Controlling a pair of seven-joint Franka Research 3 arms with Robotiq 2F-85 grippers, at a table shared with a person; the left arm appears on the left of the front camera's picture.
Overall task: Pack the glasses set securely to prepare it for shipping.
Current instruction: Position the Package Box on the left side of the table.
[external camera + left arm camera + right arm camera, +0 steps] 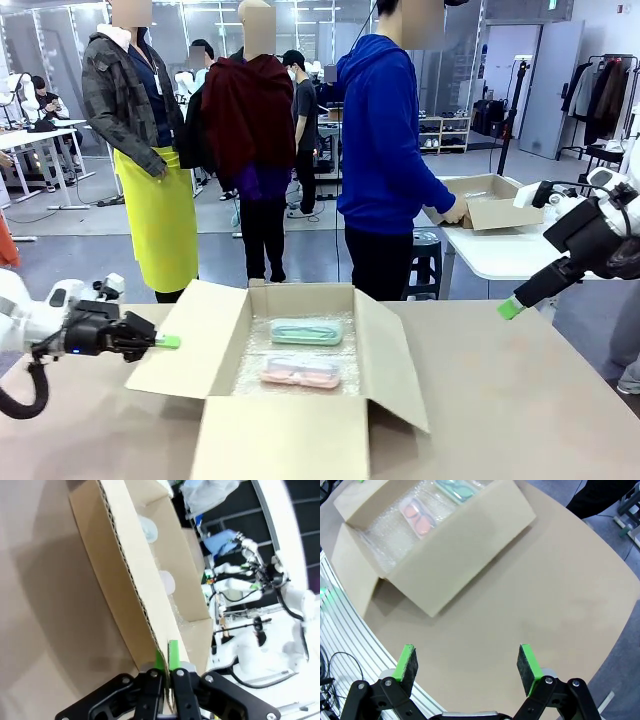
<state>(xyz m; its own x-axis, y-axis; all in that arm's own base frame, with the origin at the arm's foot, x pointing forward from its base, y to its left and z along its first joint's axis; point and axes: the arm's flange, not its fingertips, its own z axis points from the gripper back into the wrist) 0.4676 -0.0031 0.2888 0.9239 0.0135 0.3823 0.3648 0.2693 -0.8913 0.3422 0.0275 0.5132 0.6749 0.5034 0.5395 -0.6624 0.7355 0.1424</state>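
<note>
- While both glasses cases, mint-green case (306, 331) and pink case (300, 374), lie inside the cardboard box (385, 360), the left gripper (166, 658) pinches its left flap (188, 350) between pressed-together fingers.
- Right gripper (467, 662): fingers spread, holding nothing, the box beyond their tips.

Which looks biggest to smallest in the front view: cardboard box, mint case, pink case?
1. Cardboard box, by far the largest.
2-3. Mint case and pink case look about alike; the pink one lies nearer the camera, so no ranking.
</note>
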